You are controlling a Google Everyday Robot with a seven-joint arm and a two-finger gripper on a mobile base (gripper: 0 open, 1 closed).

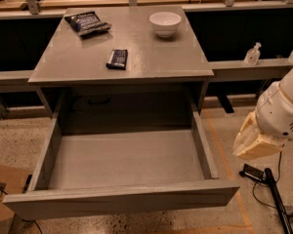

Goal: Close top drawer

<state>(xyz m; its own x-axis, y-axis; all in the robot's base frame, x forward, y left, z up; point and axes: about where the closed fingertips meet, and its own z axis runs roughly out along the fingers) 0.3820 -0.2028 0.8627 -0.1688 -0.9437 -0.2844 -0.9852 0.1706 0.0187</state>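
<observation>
The top drawer (pixel 122 199) is a wide, shallow grey box with a plain flat front. It stands pulled far out from under the grey table (pixel 78 62), and its inside is empty. My gripper (pixel 252 143) shows as a cream-coloured end on the white arm at the right edge. It hangs to the right of the drawer's right side wall, apart from it, above the floor and holding nothing that I can see.
On the table top are a white bowl (pixel 165 23), a dark chip bag (pixel 87 22) and a dark snack bar (pixel 117 58). A clear bottle (pixel 252 54) stands on the back ledge at right. A cardboard box (pixel 0 199) sits at the lower left. Black cables and a stand (pixel 271 191) lie on the floor at right.
</observation>
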